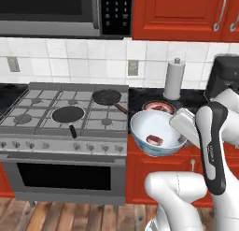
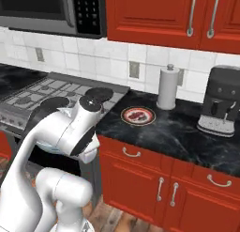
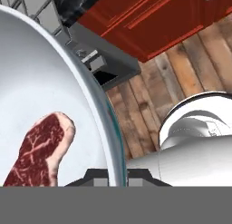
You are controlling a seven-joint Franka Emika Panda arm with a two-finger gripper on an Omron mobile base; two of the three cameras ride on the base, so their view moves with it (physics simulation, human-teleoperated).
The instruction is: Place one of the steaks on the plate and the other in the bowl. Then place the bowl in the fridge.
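Observation:
My gripper is shut on the right rim of the glossy pale bowl and holds it in the air, in front of the counter edge beside the stove. One steak lies inside the bowl. In the hand view the bowl's wall takes up the left side, with the marbled steak low in it, and my gripper clamps the rim at the bottom. The other steak lies on the red-rimmed plate, which sits on the black counter behind the bowl. The fridge is out of view.
The stove on the left carries two black frying pans. A paper towel roll and a coffee machine stand at the back of the counter. Red cabinets lie below, and a wooden floor under the bowl.

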